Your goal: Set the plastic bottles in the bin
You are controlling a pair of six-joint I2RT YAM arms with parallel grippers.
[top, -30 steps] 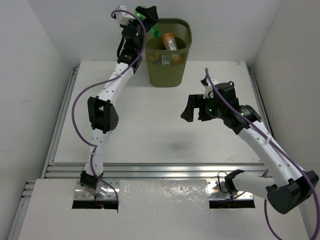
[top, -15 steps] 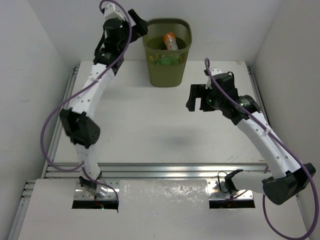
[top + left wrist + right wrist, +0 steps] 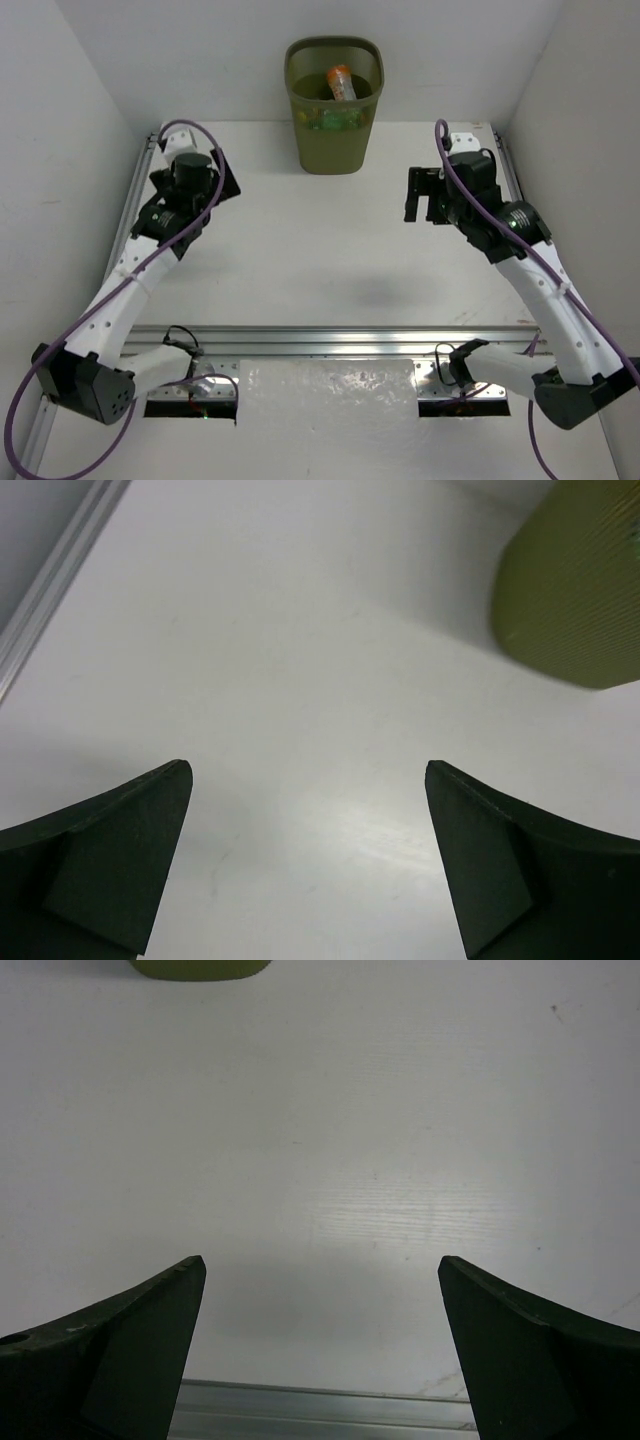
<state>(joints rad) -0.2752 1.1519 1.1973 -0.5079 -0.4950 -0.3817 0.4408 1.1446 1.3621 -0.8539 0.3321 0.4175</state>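
Observation:
The olive-green bin point(image 3: 334, 140) stands at the back middle of the table. Inside it lie plastic bottles: an orange one point(image 3: 340, 82) on top and a green one point(image 3: 335, 118) with others under it, too small to tell apart. No bottle shows on the table. My left gripper point(image 3: 222, 180) is open and empty, high over the table's left side and pointing at the bin, whose wall shows in the left wrist view point(image 3: 575, 590). My right gripper point(image 3: 425, 205) is open and empty over the right side. The right wrist view shows the bin's base point(image 3: 200, 968) at the top edge.
Metal rails run along the table's left edge point(image 3: 130, 220) and front edge point(image 3: 320, 340); the front rail shows in the right wrist view point(image 3: 320, 1405). White walls close in the back and both sides.
My left arm has swung from beside the bin's rim down and left to the table's left side. A green bottle at its gripper one second ago now lies in the bin. My right gripper has moved right.

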